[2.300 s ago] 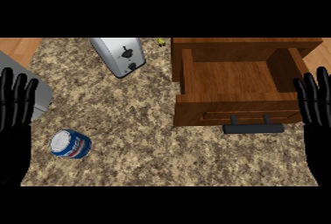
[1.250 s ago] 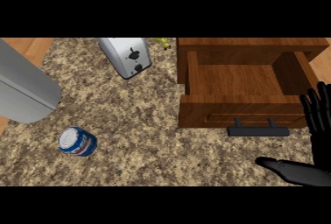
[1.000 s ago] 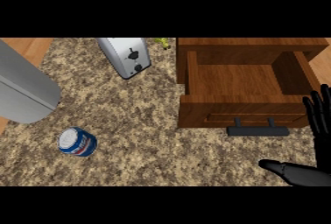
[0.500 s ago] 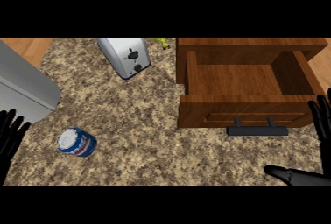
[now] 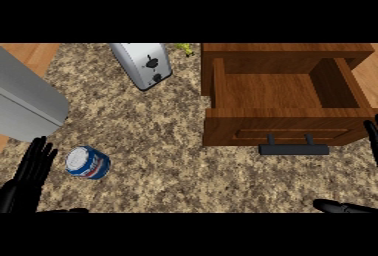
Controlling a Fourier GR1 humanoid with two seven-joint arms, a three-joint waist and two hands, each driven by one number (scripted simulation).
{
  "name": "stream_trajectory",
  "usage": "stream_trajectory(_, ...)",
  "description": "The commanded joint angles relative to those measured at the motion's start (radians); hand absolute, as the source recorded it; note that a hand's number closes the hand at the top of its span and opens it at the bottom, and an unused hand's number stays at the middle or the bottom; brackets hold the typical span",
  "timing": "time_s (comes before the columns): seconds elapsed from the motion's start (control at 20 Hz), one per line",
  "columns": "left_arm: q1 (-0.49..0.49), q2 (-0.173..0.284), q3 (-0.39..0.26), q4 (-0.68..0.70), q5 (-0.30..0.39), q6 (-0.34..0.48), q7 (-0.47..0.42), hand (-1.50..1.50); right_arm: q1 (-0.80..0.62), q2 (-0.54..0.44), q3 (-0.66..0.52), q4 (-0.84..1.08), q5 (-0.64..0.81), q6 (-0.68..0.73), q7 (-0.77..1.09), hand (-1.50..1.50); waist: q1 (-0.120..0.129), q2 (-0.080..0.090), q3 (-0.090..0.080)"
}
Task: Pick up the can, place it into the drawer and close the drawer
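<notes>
A speckled stone worktop fills the view. At upper right an open wooden drawer shows its bare inside, a black handle on its front. A silver toaster stands at the top. The can, blue and white, lies at lower left. Just beside it the left hand is open, fingers straight. The right hand barely shows at lower right; I cannot tell its state.

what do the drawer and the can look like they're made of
The drawer looks like brown wood with visible grain, and its handle a dark bar, perhaps metal. The can looks like metal, with a pale lid and a glossy blue, white and red label.
</notes>
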State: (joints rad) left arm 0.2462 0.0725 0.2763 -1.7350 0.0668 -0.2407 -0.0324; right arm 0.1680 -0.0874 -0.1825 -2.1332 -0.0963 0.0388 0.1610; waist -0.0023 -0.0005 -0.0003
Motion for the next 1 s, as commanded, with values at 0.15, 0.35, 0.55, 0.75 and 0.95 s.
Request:
stream_trajectory(0.15, -0.082, 0.024, 0.055, 0.228, -0.03, 0.024, -0.129, -1.5, 0.049, 0.024, 0.005, -0.07, 0.006, 0.018, 0.014, -1.5, -0.001, 0.0, 0.0)
stream_trajectory(0.35, -0.132, 0.038, 0.063, 0.325, -0.033, 0.033, -0.166, -1.5, -0.003, 0.004, -0.032, -0.07, -0.016, 0.016, 0.066, -1.5, 0.0, 0.0, 0.0)
stream_trajectory(0.55, -0.136, 0.044, 0.053, 0.45, -0.077, 0.041, -0.255, -1.5, -0.034, -0.011, -0.057, -0.022, -0.01, 0.025, 0.06, -1.5, 0.001, 0.001, 0.0)
stream_trajectory(0.75, -0.197, 0.044, 0.059, 0.601, -0.097, 0.074, -0.353, -1.5, 0.002, -0.005, -0.058, -0.149, -0.03, 0.022, 0.13, -1.5, -0.002, 0.0, 0.0)
stream_trajectory(0.95, -0.292, 0.116, 0.114, 0.708, -0.038, 0.047, -0.323, -1.5, -0.004, -0.031, -0.132, -0.054, -0.085, 0.074, 0.064, -1.5, -0.002, 0.001, 0.0)
